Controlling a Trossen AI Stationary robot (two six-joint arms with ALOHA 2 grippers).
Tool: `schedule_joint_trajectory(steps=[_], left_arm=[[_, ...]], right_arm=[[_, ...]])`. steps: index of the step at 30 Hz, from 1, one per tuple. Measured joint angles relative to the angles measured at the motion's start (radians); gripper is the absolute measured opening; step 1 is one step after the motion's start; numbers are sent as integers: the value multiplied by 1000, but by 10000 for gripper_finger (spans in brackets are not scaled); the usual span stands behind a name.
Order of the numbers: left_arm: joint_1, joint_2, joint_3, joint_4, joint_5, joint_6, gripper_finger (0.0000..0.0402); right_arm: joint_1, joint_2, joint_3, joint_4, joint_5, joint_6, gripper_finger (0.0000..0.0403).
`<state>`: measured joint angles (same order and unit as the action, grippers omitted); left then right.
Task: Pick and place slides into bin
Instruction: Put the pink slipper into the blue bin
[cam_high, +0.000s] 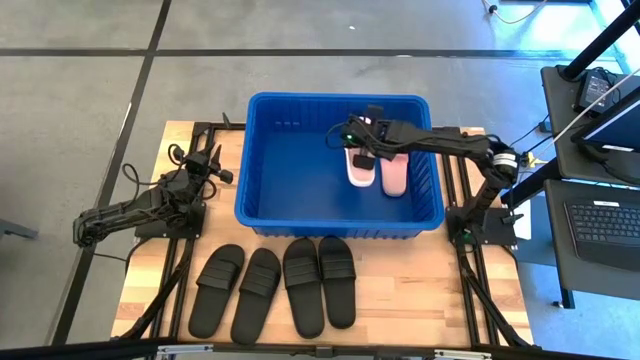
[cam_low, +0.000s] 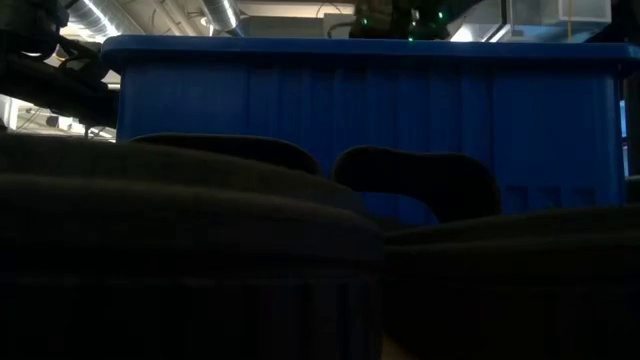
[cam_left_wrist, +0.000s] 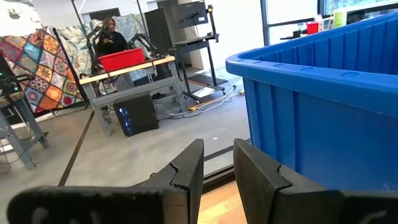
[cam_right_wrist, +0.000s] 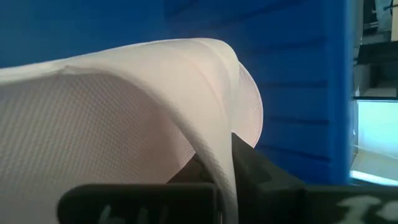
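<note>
The blue bin (cam_high: 300, 190) stands at the middle of the table. Two pale pink-white slides lie side by side in its right half (cam_high: 394, 176). My right gripper (cam_high: 364, 155) reaches into the bin from the right and is shut on the left pink-white slide (cam_high: 356, 172). Four black slides (cam_high: 275, 285) lie soles down in a row on the table in front of the bin. My left gripper (cam_left_wrist: 217, 168) waits left of the bin, empty, its fingers a narrow gap apart. My right gripper holds the left pink-white slide by the edge of its wide strap (cam_right_wrist: 214, 155). The strap's edge runs down between the two fingers, one finger (cam_right_wrist: 255, 171) beside it. Whether the slide rests on the bin's floor or hangs clear, I cannot tell.
The bin's tall blue wall (cam_left_wrist: 323, 118) stands close to the right of my left gripper. The black slides fill the low view's foreground (cam_low: 200, 250). Bare wood shows at the table's front corners (cam_high: 150, 300). A person shows at a workbench in the room behind (cam_left_wrist: 111, 34).
</note>
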<state>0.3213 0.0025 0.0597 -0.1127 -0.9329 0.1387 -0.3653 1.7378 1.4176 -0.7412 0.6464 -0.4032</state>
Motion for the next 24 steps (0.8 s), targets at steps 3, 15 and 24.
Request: schedule_joint_trajectory(steps=[3,15,24], left_arm=[[0,0,0,0,0,0,82],[0,0,0,0,0,0,82],[0,0,0,0,-1,0,82]], right_arm=[[-20,0,-65,66,-1,-34,12],[-84,0,-244,272,-4,-55,12],[-113,0,-297,375,-25,-114,12]])
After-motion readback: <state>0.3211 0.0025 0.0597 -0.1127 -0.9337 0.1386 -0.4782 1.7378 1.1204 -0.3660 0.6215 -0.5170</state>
